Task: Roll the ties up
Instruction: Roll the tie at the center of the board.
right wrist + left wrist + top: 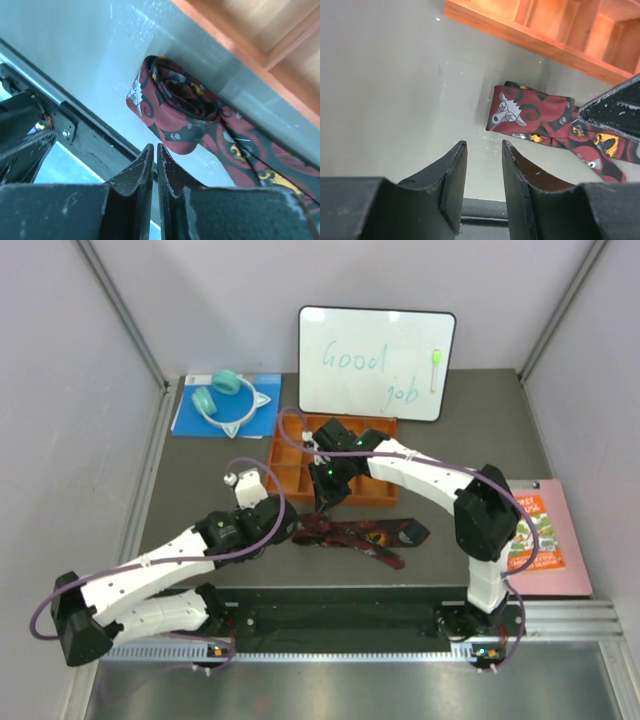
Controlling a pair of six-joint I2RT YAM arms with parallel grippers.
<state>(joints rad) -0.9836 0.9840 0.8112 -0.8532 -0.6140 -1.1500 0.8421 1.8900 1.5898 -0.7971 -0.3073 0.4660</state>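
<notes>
One maroon-red tie with black pattern (pixel 365 535) lies flat on the grey table in front of the orange tray (pixel 283 456). Its left end is folded over into a loose partial coil (pixel 312 528). My left gripper (pixel 288 527) sits just left of that end, slightly open and empty; in the left wrist view the tie (pixel 535 117) lies beyond my gripper (pixel 484 150). My right gripper (pixel 325 504) hovers over the coiled end, shut and empty; in the right wrist view the coil (pixel 175 110) lies just past my gripper (pixel 155 148).
The orange tray has several compartments and also shows in the wrist views (pixel 530 35) (pixel 260 45). A whiteboard (pixel 376 362) stands at the back. A blue pad with teal headphones (pixel 222 400) lies back left, a pink book (pixel 540 535) right. A metal rail (pixel 340 615) runs along the front.
</notes>
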